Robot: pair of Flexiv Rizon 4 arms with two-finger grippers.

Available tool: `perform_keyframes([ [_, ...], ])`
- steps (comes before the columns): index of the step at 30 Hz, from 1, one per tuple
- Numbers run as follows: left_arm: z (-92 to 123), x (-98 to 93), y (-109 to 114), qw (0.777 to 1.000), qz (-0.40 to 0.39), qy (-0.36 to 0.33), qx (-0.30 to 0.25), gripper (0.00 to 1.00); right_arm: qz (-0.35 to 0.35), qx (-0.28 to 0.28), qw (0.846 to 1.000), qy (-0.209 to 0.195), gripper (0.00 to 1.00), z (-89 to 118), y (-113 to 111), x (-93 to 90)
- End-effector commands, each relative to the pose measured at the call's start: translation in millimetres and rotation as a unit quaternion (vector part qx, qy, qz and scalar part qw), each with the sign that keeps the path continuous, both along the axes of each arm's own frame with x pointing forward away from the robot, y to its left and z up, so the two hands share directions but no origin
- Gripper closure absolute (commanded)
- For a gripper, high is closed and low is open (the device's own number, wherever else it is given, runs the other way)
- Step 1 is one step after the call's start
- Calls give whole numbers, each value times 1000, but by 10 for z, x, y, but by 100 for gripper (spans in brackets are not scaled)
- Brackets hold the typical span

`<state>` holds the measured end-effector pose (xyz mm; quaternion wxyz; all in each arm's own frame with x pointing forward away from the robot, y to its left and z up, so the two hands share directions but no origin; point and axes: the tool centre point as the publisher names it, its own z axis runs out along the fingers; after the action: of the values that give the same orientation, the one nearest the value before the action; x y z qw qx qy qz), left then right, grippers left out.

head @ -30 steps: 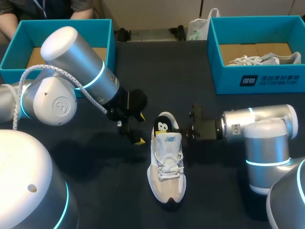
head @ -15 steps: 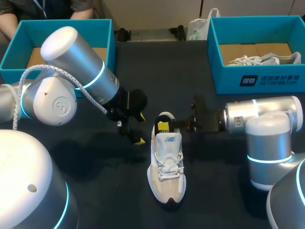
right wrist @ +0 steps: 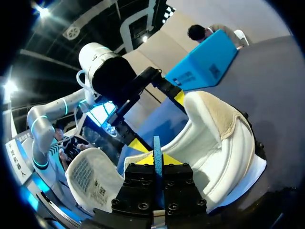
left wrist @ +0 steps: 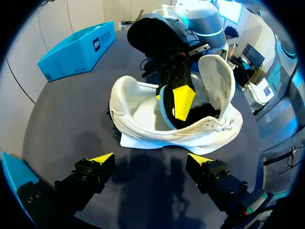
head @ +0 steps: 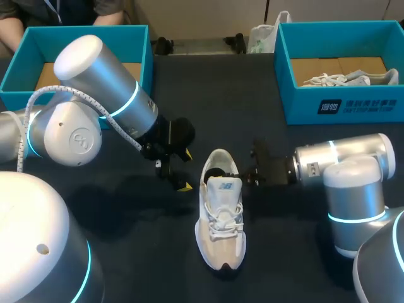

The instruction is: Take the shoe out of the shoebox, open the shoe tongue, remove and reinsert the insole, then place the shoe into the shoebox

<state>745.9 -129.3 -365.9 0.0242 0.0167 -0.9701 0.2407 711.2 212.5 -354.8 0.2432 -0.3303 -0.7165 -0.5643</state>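
Here's the white shoe (right wrist: 224, 143) sitting on the dark counter (right wrist: 276, 90), heel collar standing up on one side and the tongue (right wrist: 93, 176) thrown wide open on the other, its label side showing. Right over the shoe's mouth, the right hand (right wrist: 157, 160) has both yellow tips pressed close on a thin blue insole (right wrist: 157, 143), which stands on edge just above the opening. Beyond the shoe the left hand (right wrist: 158, 121) hangs with its yellow-tipped fingers spread, and farther past the shoe's heel sits the blue shoebox (right wrist: 205, 62).
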Motion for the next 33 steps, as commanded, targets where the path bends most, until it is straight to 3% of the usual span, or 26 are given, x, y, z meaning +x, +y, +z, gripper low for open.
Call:
perform_keyframes([
  [1,-4,-5,-4,1000,0,-1,1,0,1,-13,1000,-5,67,105,25,-31],
  [2,-4,-5,-4,1000,0,-1,1,0,1,-16,1000,-8,56,129,24,-26],
  [3,-4,-5,-4,1000,0,-1,1,0,2,-18,1000,-11,32,154,21,-19],
  [4,-4,-5,-4,1000,0,-1,1,0,4,-21,1000,-13,26,174,19,-11],
  [7,-4,-5,-4,1000,0,-1,1,0,9,-32,999,-18,26,238,-3,27],
  [13,38,11,14,1000,0,-4,0,0,23,-54,998,-14,38,346,-99,104],
  [20,159,85,99,1000,8,-8,-1,0,44,-81,996,2,33,455,-207,138],
  [25,214,145,162,1000,17,-12,3,0,55,-101,993,6,22,508,-293,177],
  [33,370,269,363,1000,18,-15,18,0,88,-149,985,23,27,567,-499,299],
])
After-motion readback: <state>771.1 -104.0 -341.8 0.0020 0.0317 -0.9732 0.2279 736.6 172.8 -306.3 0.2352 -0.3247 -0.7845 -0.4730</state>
